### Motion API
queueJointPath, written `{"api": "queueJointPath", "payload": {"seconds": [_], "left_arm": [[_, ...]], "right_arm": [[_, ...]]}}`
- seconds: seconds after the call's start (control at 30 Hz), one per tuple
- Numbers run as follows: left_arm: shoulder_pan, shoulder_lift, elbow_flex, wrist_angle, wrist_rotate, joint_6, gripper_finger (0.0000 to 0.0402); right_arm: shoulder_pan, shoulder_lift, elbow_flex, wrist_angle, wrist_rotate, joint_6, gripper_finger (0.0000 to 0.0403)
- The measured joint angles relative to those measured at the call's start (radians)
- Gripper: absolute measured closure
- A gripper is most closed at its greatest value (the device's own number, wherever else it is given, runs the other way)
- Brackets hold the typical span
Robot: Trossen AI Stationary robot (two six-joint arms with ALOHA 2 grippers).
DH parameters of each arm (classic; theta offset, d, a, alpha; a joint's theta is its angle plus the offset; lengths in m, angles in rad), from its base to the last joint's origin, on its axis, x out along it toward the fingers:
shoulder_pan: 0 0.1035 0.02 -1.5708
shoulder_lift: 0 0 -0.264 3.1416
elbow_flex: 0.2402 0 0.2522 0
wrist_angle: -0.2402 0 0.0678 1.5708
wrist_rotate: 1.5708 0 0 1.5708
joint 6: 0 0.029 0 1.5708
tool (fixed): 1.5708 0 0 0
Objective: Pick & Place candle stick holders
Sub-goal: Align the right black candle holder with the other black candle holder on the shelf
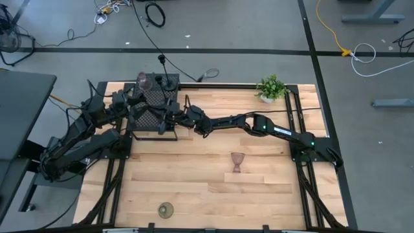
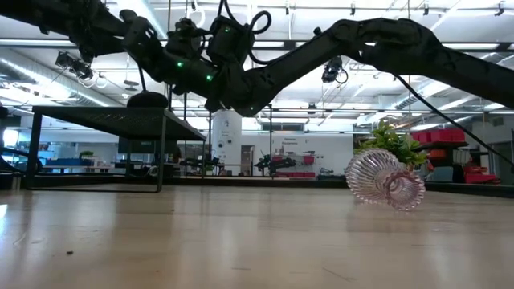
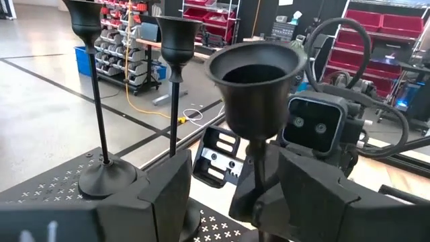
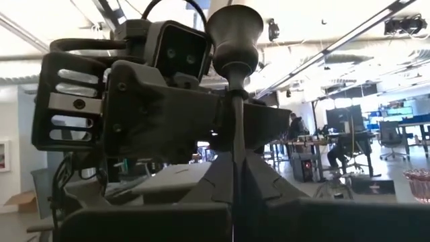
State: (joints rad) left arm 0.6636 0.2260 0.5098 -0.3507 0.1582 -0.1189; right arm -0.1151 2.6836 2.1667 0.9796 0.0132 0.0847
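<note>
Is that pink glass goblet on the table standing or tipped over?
Tipped over: the pink goblet lies on its side on the table.

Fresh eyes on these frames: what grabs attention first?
Both grippers meet over the black mesh box at the table's far left, the right gripper shut on a black candle stick holder with the left gripper right beside it. A pink glass goblet lies tipped over mid-table.
</note>
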Motion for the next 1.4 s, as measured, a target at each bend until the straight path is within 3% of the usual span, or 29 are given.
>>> {"api": "queueJointPath", "payload": {"seconds": [0.4, 0.73, 1.1, 1.4], "left_arm": [[0.0, 0.0, 0.0, -0.008, 0.0, -0.001, 0.0177], [0.0, 0.0, -0.001, -0.026, 0.0, 0.0, 0.0177], [0.0, 0.0, -0.001, -0.023, 0.0, -0.001, 0.0177], [0.0, 0.0, -0.001, -0.022, 0.0, -0.006, 0.0177]], "right_arm": [[0.007, -0.048, -0.007, -0.134, 0.003, -0.046, 0.0403], [-0.003, -0.057, -0.149, 0.076, 0.051, 0.014, 0.0401], [0.004, -0.052, -0.17, 0.07, -0.003, 0.006, 0.0331], [0.006, -0.055, -0.171, 0.057, -0.016, 0.011, 0.0315]]}}
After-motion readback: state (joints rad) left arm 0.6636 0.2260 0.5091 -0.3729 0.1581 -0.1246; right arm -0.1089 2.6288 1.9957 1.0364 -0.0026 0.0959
